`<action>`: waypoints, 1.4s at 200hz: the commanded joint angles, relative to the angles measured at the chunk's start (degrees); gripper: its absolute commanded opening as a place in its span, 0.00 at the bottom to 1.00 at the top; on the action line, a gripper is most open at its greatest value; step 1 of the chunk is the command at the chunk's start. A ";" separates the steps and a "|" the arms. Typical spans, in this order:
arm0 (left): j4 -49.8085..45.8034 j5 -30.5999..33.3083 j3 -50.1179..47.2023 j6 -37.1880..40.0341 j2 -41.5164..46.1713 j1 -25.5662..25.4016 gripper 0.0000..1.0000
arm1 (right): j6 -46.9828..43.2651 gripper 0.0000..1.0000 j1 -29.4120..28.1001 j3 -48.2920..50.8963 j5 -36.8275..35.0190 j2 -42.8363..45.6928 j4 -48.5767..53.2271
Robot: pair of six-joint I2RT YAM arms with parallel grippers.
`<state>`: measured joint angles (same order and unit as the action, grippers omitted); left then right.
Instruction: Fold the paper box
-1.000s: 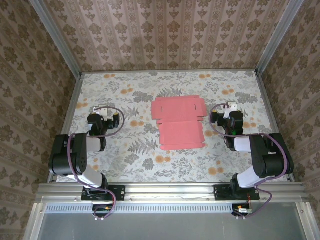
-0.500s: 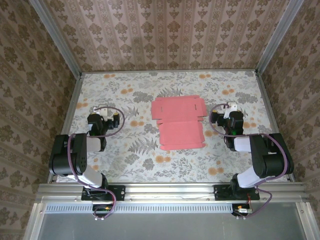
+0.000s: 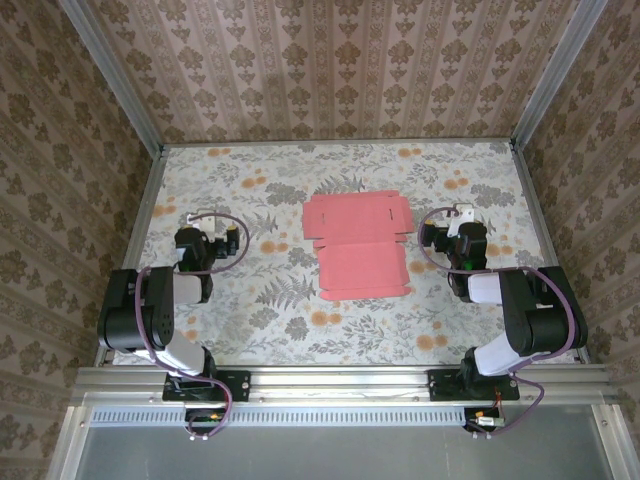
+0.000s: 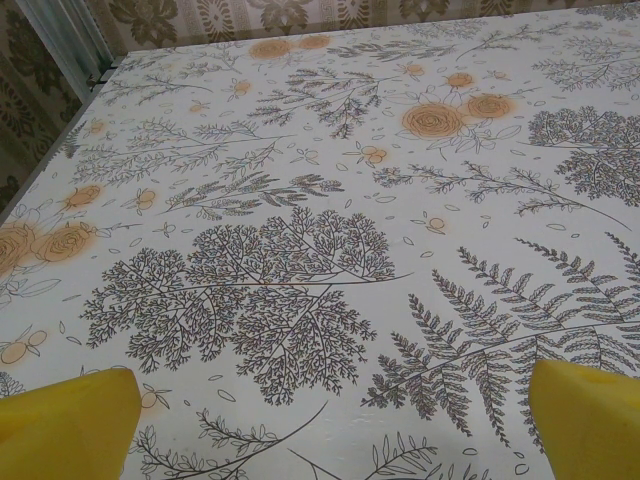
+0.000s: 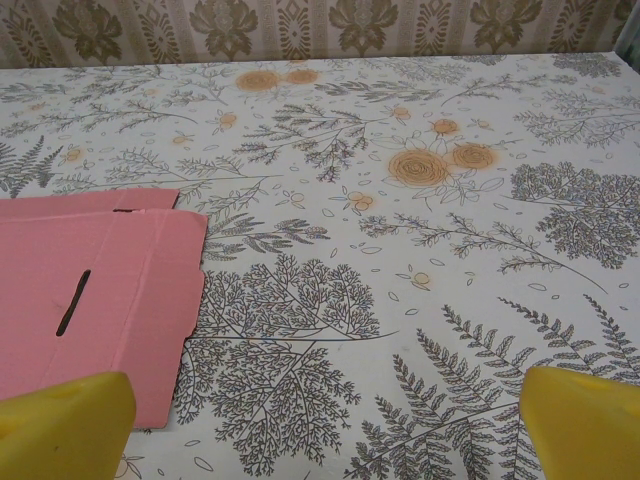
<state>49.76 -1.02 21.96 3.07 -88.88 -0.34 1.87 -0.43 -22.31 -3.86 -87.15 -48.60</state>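
Note:
The paper box (image 3: 358, 245) lies flat and unfolded in the middle of the table, salmon-pink side up, with its flaps spread out. In the right wrist view its pink panel (image 5: 90, 290) with a dark slot lies at the left, clear of the fingers. My left gripper (image 3: 204, 222) rests to the left of the box, well apart from it. In its own view the left gripper (image 4: 330, 440) is open, with yellow fingertips (image 4: 65, 420) at the bottom corners and only tablecloth between them. My right gripper (image 3: 456, 224) sits just right of the box; the right gripper (image 5: 325, 430) is open and holds nothing.
A floral cloth (image 3: 260, 300) covers the table. Metal frame rails (image 3: 140, 230) run along the left, right and far edges, with wallpapered walls behind them. Both arms are folded back near their bases (image 3: 205, 385).

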 commanded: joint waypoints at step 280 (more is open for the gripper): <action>-52.85 -11.03 23.93 -36.28 8.93 -22.34 1.00 | 33.37 1.00 -21.88 -16.91 11.92 9.68 52.69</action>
<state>-3.46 -7.51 42.39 -28.58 -77.80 -22.48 31.73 -19.16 -38.44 5.67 -75.29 3.11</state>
